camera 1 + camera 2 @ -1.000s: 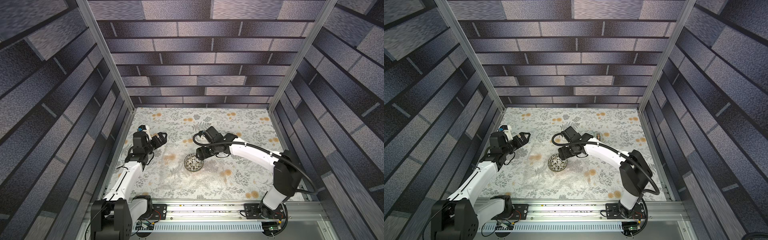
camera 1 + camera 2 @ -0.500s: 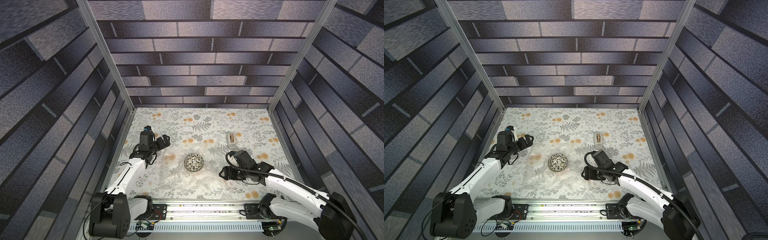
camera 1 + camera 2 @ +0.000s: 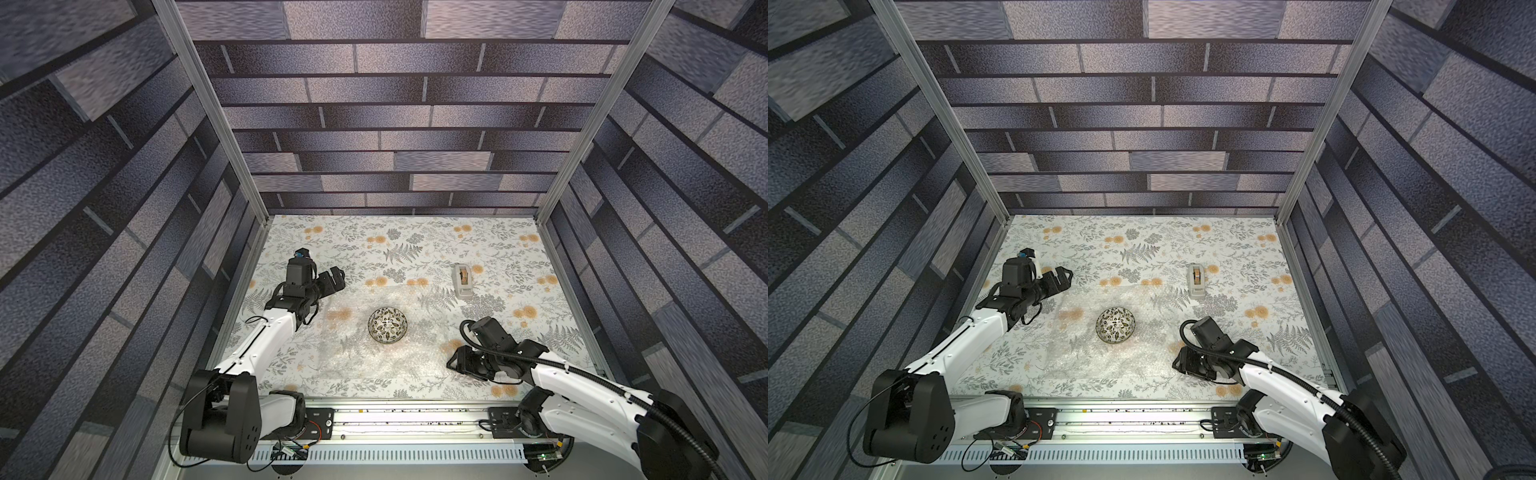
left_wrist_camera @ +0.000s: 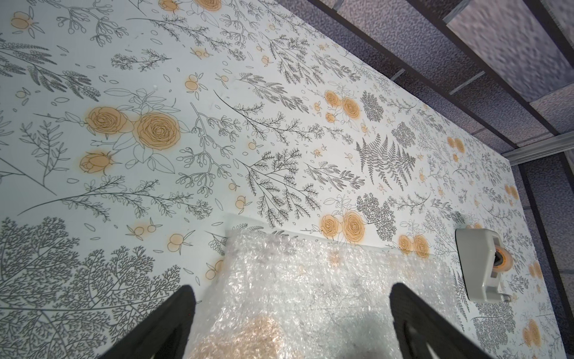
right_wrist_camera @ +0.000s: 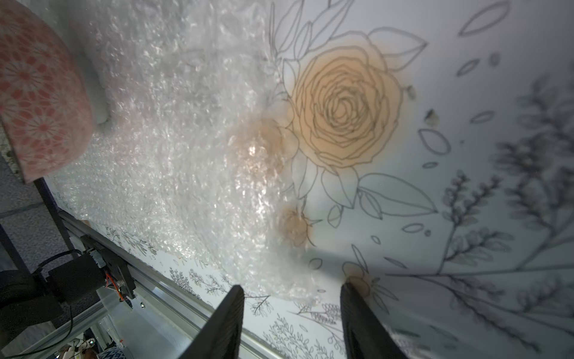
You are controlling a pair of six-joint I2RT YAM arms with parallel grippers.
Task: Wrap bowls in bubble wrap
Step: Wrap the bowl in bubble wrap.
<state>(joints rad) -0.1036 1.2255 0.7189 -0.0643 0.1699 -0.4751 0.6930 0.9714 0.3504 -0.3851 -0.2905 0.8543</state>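
Black fingers (image 5: 226, 323) of the right end effector (image 5: 292, 289) stand partly spread on either side of the near right corner of the bubble wrap (image 5: 174, 155), low over the floral surface (image 3: 415, 245). They pinch nothing that can be seen, and the placing suggests a corner pick-up to start a fold. Across the sheet, the left end effector (image 4: 290, 289) is spread wide and empty above the far left corner, likely poised to take that end. Between them the small patterned bowl (image 3: 387, 331) sits upright near the middle of the sheet. The wrap lies flat all round it, so any corner can be drawn over; no wrapping is done yet. A grey tape dispenser (image 3: 462, 281) waits on the bare surface just beyond the sheet's far right corner, presumably for sealing. Whether the right fingertips touch the plastic cannot be told, because the wrist view blurs there and both top views show only the end effector's back. That wrist view also cuts off the bowl, showing a coral-patterned outside.
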